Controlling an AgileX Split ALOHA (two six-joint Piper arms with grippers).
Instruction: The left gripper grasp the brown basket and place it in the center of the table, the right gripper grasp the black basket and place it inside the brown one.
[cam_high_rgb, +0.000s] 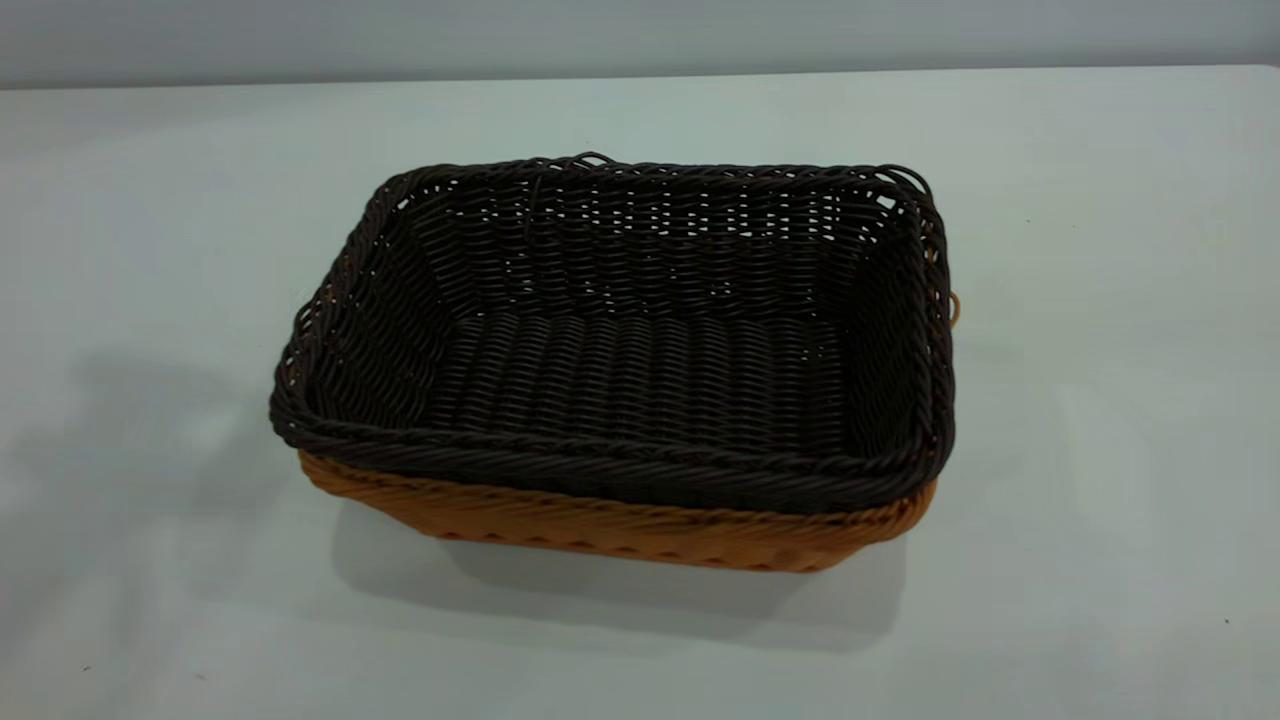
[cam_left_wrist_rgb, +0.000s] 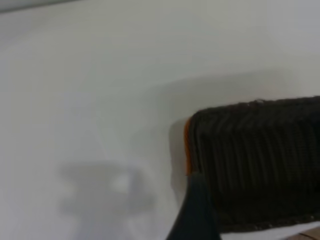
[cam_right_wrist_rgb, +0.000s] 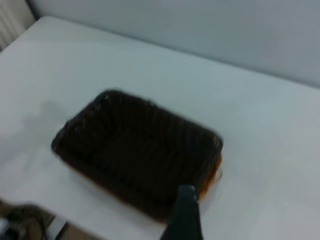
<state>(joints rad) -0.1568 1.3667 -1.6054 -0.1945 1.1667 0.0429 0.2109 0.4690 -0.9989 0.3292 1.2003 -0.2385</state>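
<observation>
The black basket (cam_high_rgb: 640, 370) sits nested inside the brown basket (cam_high_rgb: 620, 530) in the middle of the white table (cam_high_rgb: 1100, 400). Only the brown basket's front wall and a bit of its rim show below the dark rim. Neither gripper appears in the exterior view. In the left wrist view a dark part of my left gripper (cam_left_wrist_rgb: 196, 215) shows beside a corner of the black basket (cam_left_wrist_rgb: 260, 160), with an orange strip of the brown basket (cam_left_wrist_rgb: 187, 150) at that corner. In the right wrist view a dark part of my right gripper (cam_right_wrist_rgb: 184, 215) hangs above and apart from the nested baskets (cam_right_wrist_rgb: 135, 155).
The white tabletop spreads wide around the baskets on all sides. A pale wall (cam_high_rgb: 640, 30) runs behind the table's far edge. Shadows of the arms lie on the table at the left (cam_high_rgb: 150, 420).
</observation>
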